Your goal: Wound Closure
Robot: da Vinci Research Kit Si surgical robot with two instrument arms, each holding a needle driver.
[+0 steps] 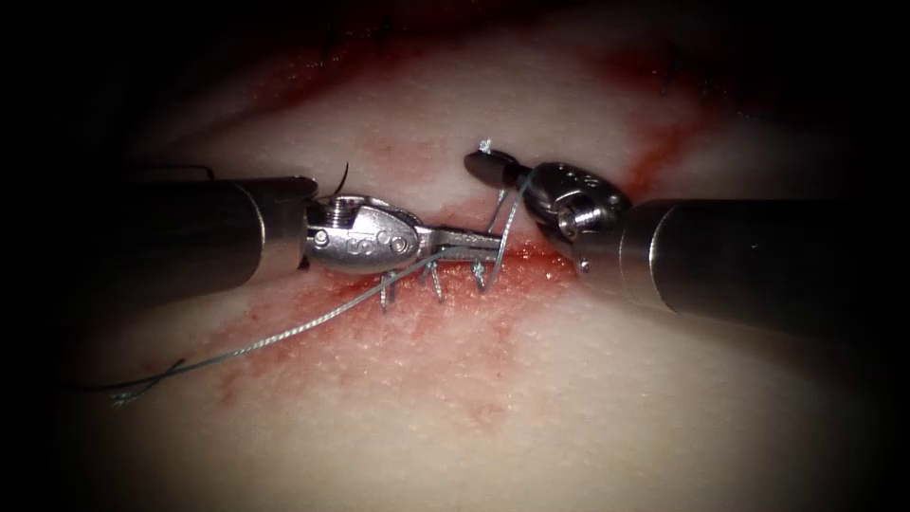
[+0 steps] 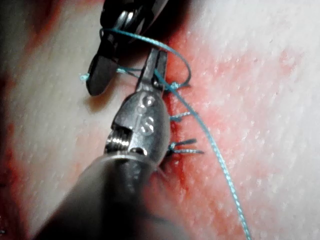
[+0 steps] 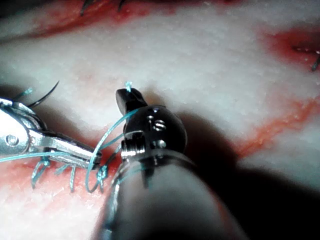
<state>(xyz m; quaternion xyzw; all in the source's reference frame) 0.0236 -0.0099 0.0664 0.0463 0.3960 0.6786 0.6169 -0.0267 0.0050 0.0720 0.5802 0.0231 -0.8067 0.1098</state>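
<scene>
left claw [image 1: 488, 245]: thread [image 1: 313, 325] | right claw [image 1: 485, 163]: thread end | needle [image 1: 341, 177] free

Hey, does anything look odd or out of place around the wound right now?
Nothing damaged. Red fluid stains the tissue along the cut, cut thread ends stick up, and the right tool holds the thread by its short end.

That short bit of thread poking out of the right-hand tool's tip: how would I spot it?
Find the right tool, coming in from the right over the pale tissue. Its dark jaws are shut on the thread, and the cut end sticks out just beyond them. Unlike the long thread trailing left, it is a tiny frayed tuft.
</scene>
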